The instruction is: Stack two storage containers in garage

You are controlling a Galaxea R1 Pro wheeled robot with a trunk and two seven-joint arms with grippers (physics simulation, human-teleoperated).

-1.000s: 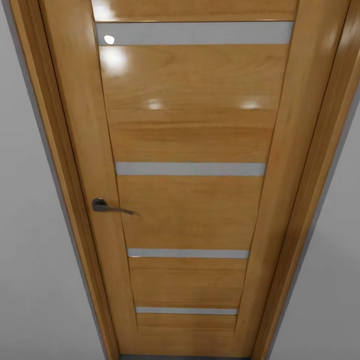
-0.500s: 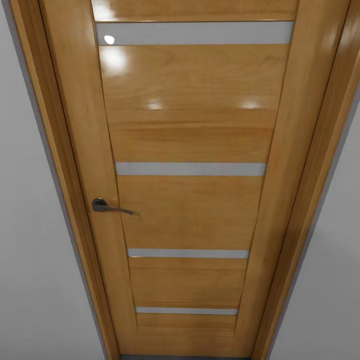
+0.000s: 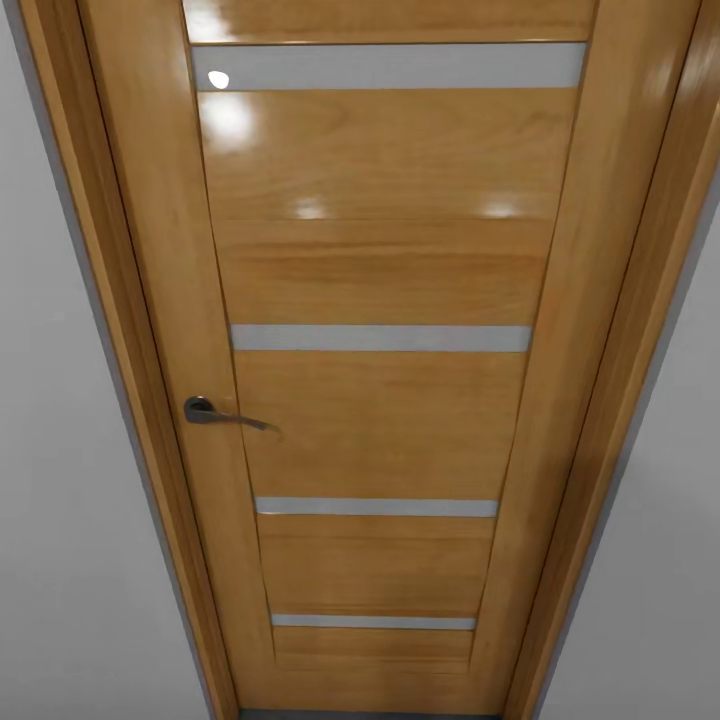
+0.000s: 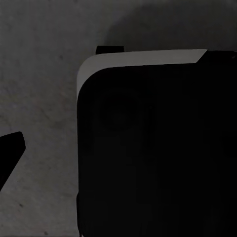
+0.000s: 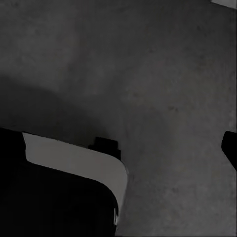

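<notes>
Both grippers hang over dark mottled concrete floor (image 5: 163,74) by the robot's black base (image 4: 158,148); their openness I can't tell, and no grasp shows. Dead ahead, a closed wooden door (image 3: 380,400), handle (image 3: 215,412) at nine o'clock. Looks like transit between rooms; next comes opening it. Containers' whereabouts unknown.

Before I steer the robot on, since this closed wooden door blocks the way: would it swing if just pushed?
Probably not: the door sits flush in its frame, so likely latched until the lever handle is pressed. It looks rigid and heavy. The glossy wood may be slippery.
</notes>
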